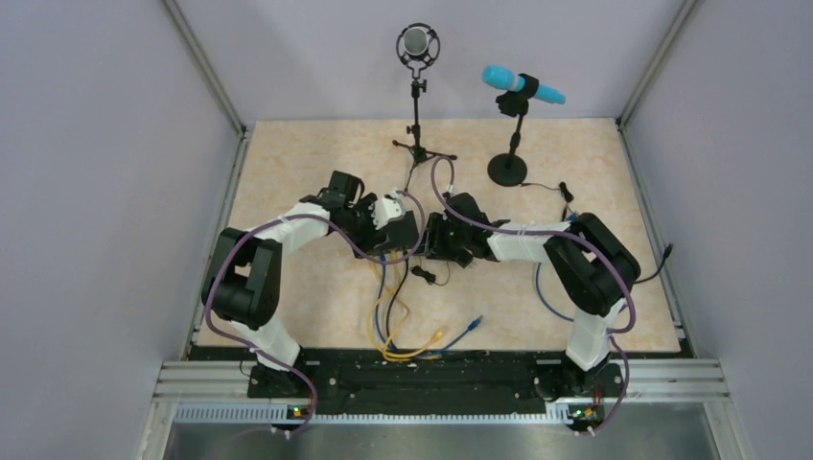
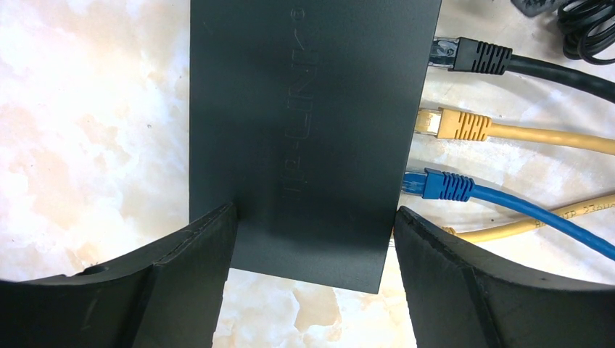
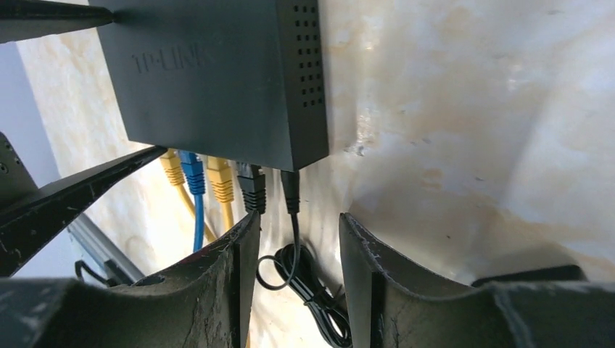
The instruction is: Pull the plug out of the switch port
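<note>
The switch is a flat black TP-LINK box, also in the right wrist view. In the top view the grippers mostly hide it. Along its port edge sit a yellow plug, a blue plug, a second yellow plug, a black plug and a thin black power plug. My left gripper is open astride the box's end. One fingertip lies over the box's top and the other at the port edge. My right gripper is open. Its tips are just short of the power plug, with the thin cable between them.
A coiled black cable lies just on the near side of my right gripper. Yellow and blue cables trail toward the near edge. A tripod microphone stand and a blue microphone on a round black base stand behind. Both grippers meet at the table's middle.
</note>
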Robot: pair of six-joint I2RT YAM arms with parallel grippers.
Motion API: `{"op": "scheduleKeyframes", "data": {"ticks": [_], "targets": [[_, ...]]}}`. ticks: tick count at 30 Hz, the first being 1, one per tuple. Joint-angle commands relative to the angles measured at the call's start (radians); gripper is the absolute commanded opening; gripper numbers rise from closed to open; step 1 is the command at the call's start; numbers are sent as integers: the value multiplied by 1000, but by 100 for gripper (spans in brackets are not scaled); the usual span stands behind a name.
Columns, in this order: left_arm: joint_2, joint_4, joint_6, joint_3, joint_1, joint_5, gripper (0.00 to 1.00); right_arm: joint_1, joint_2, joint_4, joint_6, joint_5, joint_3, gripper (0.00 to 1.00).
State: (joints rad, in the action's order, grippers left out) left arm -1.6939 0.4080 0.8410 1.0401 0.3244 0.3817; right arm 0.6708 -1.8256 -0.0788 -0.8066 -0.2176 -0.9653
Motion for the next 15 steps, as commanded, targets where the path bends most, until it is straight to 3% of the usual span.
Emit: {"op": "scheduleKeyframes", "data": {"ticks": [1,10,13,15], "targets": [[-22,50,5,13,0,-8,82,-7,-42,-84,-32,-68,-37,44],[-36,64,11,16,0,9,81,-21,-114,-183,-94,-70,-13,36],[-37,69,13,17,0,19,80,-32,-108,-200,-94,-88,-1,26],[-41,72,14,18,1,18,79,-38,-98,-199,-92,-80,11,25]]}}
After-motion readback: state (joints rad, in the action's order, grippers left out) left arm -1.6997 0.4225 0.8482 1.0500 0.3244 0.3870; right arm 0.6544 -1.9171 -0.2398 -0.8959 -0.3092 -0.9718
